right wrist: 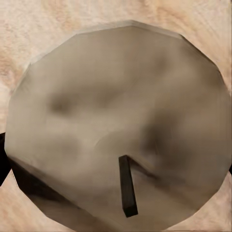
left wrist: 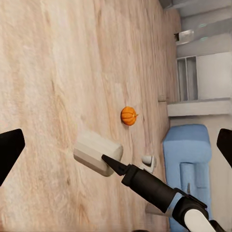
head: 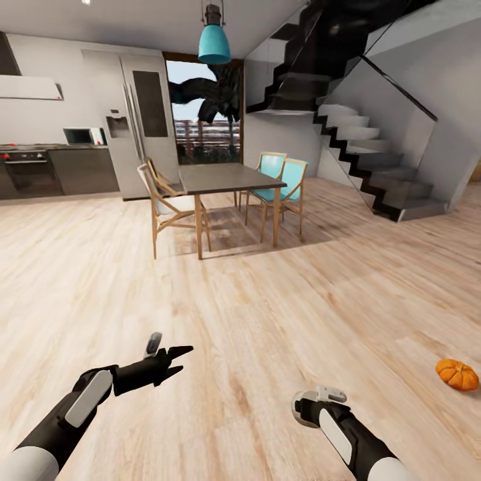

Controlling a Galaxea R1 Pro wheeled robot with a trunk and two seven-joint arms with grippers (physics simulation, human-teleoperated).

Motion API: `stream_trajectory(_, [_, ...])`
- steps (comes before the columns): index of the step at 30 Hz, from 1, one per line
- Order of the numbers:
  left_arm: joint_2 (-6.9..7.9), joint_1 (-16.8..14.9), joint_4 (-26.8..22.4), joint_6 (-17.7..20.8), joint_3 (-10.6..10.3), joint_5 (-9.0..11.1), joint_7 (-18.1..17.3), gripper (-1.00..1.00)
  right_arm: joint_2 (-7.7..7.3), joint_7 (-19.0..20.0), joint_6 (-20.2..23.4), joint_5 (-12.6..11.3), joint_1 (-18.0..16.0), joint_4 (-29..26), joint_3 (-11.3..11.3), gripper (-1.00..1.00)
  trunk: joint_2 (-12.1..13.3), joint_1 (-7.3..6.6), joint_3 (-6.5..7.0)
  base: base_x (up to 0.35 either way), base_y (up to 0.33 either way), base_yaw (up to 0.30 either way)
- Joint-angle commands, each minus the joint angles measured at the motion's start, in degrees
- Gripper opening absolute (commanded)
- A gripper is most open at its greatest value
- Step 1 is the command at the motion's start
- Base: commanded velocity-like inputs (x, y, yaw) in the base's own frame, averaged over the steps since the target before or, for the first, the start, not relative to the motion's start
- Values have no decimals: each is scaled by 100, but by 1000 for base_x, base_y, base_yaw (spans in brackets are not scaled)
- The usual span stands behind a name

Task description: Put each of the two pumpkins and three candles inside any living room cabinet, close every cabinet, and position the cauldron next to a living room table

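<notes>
A small orange pumpkin (head: 457,374) lies on the wood floor at the right, a short way beyond my right gripper (head: 315,406). From the left wrist view the same pumpkin (left wrist: 128,115) shows past a beige, stubby candle (left wrist: 92,147), and my right gripper (left wrist: 108,162) is shut on that candle. Seen from the right wrist, the candle's round top (right wrist: 116,111) with its dark wick (right wrist: 126,186) sits close to the camera. My left gripper (head: 170,357) hangs over bare floor at the lower left, open and holding nothing, its fingers (left wrist: 9,150) spread wide. The cabinet and the cauldron are out of view.
A dining table (head: 227,177) with several chairs stands ahead in the middle. Stairs (head: 374,153) rise at the right, and a kitchen counter (head: 53,170) and a fridge (head: 143,120) are at the back left. A blue sofa (left wrist: 186,159) stands beyond the pumpkin.
</notes>
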Motion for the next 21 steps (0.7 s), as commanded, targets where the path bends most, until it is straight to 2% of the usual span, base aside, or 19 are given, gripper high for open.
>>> stream_trajectory(1, [5,-2,-1,12,-10,9,-11,100,-8,-53,19,-57,-1,-11,47,-100,39,-24,13,0,0,-289])
stream_trajectory(16, [5,-2,-1,12,-12,10,-11,100,-6,-53,19,-57,0,-10,46,-100,641,-353,282,0,0,-289])
stream_trajectory(21, [5,-2,-1,13,-11,17,-11,100,3,-53,14,-57,-3,-17,53,-100,841,-463,372,0,0,-104])
